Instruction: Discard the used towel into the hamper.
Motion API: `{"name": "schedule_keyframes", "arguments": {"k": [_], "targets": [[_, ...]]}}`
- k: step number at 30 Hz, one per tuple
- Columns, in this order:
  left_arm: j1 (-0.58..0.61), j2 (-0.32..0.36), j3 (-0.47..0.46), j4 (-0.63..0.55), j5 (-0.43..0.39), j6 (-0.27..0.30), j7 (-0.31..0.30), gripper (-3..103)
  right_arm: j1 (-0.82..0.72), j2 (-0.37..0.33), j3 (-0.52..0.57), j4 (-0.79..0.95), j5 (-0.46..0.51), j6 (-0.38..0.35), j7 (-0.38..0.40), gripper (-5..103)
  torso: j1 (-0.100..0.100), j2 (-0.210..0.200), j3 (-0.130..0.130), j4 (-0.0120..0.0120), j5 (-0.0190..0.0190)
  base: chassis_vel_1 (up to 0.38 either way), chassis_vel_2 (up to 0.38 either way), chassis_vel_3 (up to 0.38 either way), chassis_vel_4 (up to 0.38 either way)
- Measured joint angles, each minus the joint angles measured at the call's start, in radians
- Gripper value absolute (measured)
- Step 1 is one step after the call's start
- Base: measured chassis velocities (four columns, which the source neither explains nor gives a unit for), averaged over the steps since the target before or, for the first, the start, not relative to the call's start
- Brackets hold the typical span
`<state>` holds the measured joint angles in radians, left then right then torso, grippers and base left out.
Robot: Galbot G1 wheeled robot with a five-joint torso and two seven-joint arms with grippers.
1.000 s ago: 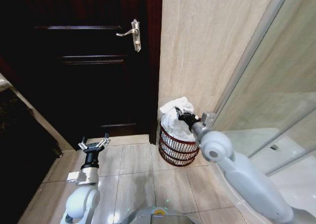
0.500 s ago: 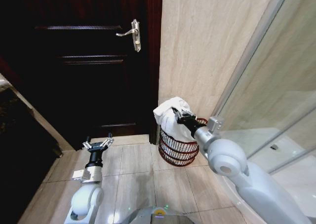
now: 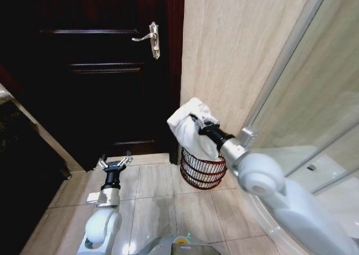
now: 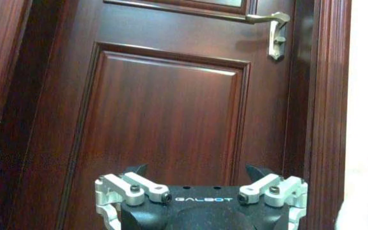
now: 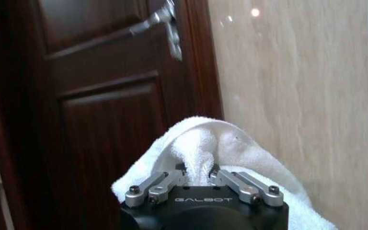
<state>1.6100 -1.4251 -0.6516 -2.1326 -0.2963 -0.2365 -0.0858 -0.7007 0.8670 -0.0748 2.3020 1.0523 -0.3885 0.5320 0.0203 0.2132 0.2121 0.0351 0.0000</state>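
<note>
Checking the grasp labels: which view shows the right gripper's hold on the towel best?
The right wrist view: the right gripper has its fingers pinched on a fold of the white towel, close up. The head view shows the same grip from afar, the towel held above the hamper. The left wrist view faces the door.

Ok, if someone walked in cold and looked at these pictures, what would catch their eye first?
First, the bunched white terry towel, pinched in the right pincer and hanging over the reddish-brown open-weave wire hamper at the foot of the beige tiled wall. Next, the dark mahogany panelled door with its metal lever handle. The left pincer hovers open, low before that door.
</note>
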Motion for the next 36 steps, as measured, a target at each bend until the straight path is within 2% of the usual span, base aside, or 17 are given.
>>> {"name": "schedule_keyframes", "arguments": {"k": [3,9,13,16,18,20,22,24,26,28,30,32,34,36], "targets": [[-0.001,-0.002,-0.002,0.000,-0.002,0.000,0.000,100,0.003,0.047,-0.027,-0.096,-0.029,0.012,0.002,13,0.000,0.000,0.000,0.0002,0.0000,0.000,0.000,0.000,0.000],[-0.001,0.004,-0.014,-0.005,-0.018,0.000,0.000,100,0.008,0.053,-0.020,-0.144,-0.052,0.016,0.000,13,0.000,0.000,0.000,0.0000,0.0001,0.000,0.000,0.000,0.000],[-0.001,0.014,-0.028,0.000,-0.033,0.000,0.003,100,0.009,0.019,0.020,-0.138,-0.052,0.010,0.007,13,0.000,0.000,0.000,0.0000,0.0000,0.000,0.000,0.000,0.000],[-0.005,0.020,-0.034,0.010,-0.041,-0.001,0.005,100,-0.005,-0.023,0.063,-0.111,-0.030,-0.012,0.039,13,0.000,0.000,0.000,0.0000,0.0000,0.000,0.000,0.000,0.000],[-0.008,0.024,-0.032,0.017,-0.045,-0.002,0.008,100,-0.046,-0.071,0.132,-0.092,-0.001,-0.040,0.071,13,0.000,0.000,0.000,-0.0002,0.0002,0.000,0.000,0.000,0.000],[-0.010,0.025,-0.029,0.019,-0.045,-0.002,0.008,100,-0.058,-0.085,0.150,-0.089,0.009,-0.051,0.080,13,0.000,0.000,0.000,-0.0004,0.0003,0.000,0.000,0.000,0.000],[-0.024,0.031,-0.013,0.032,-0.044,-0.003,0.009,100,-0.073,-0.114,0.175,-0.103,0.052,-0.077,0.124,13,0.000,0.000,0.000,-0.0006,-0.0001,0.000,0.000,0.000,0.000],[-0.029,0.032,-0.007,0.034,-0.044,-0.003,0.009,100,-0.069,-0.116,0.176,-0.117,0.070,-0.085,0.141,13,0.000,0.000,0.000,-0.0005,0.0000,0.000,0.000,0.000,0.000],[-0.047,0.039,0.013,0.041,-0.043,0.000,0.009,100,-0.044,-0.111,0.169,-0.170,0.144,-0.119,0.193,13,0.000,0.000,0.000,0.0001,0.0001,0.000,0.000,0.000,0.000],[-0.051,0.040,0.017,0.042,-0.043,0.000,0.008,100,-0.038,-0.108,0.165,-0.186,0.159,-0.128,0.202,13,0.000,0.000,0.000,0.0001,-0.0001,0.000,0.000,0.000,0.000],[-0.063,0.047,0.025,0.045,-0.046,0.003,0.007,100,-0.015,-0.098,0.142,-0.243,0.238,-0.160,0.247,13,0.000,0.000,0.000,0.0000,0.0003,0.000,0.000,0.000,0.000],[-0.065,0.049,0.026,0.047,-0.048,0.003,0.007,100,-0.007,-0.095,0.133,-0.259,0.273,-0.170,0.273,13,0.000,0.000,0.000,0.0000,0.0002,0.000,0.000,0.000,0.000],[-0.069,0.053,0.026,0.056,-0.056,0.002,0.007,100,0.015,-0.089,0.112,-0.289,0.391,-0.190,0.345,13,0.000,0.000,0.000,0.0000,0.0002,0.000,0.000,0.000,0.000],[-0.070,0.053,0.025,0.059,-0.058,0.001,0.007,100,0.022,-0.088,0.107,-0.295,0.427,-0.195,0.365,13,0.000,0.000,0.000,0.0000,-0.0002,0.000,0.000,0.000,0.000]]}}
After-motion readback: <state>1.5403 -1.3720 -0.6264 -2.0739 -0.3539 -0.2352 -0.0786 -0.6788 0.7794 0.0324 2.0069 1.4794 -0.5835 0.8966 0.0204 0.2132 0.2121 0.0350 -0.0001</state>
